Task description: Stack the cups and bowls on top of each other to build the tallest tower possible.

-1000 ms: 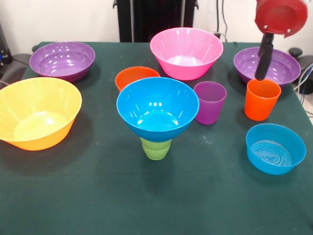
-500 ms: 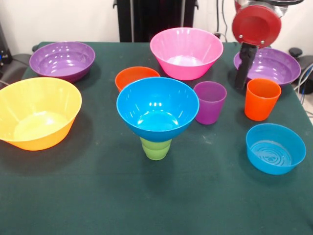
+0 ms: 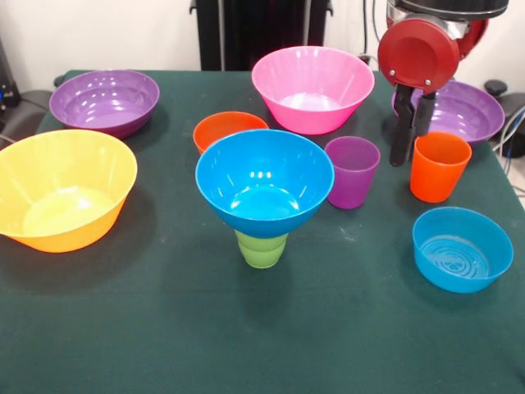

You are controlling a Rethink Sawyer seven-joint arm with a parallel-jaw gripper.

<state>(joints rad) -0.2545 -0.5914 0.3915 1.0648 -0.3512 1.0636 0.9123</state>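
over the last second i've brought the tool (image 3: 412, 139) in from the edge of the worktop (image 3: 164, 328), past the orange cup (image 3: 440, 167) and down on its inner side; now it hangs with its two dark fingers spread a little, one just beside the cup's rim and the other nearer the rim itself, pinching nothing. i read that as lining up to take the orange cup, which i judge is the next piece for the tower (image 3: 264, 197). the tower so far is only two high: the medium blue bowl (image 3: 264, 180) sits upright on the upright green cup (image 3: 262, 248) near the middle of the worktop. the orange cup stands upright, mouth up, apart from its neighbours. the purple cup (image 3: 352, 171) stands near, on the side the tool came to, and a wide purple bowl (image 3: 459, 108) lies close behind, so i'd watch both when closing and lifting. the small shallow blue bowl (image 3: 462, 249) is in front of the cup, clear of the tool. the small orange bowl (image 3: 229, 129) waits behind the tower, partly hidden by the blue bowl; the pink bowl (image 3: 312, 89), the other purple bowl (image 3: 104, 100) and the yellow-orange bowl (image 3: 61, 189) are well apart
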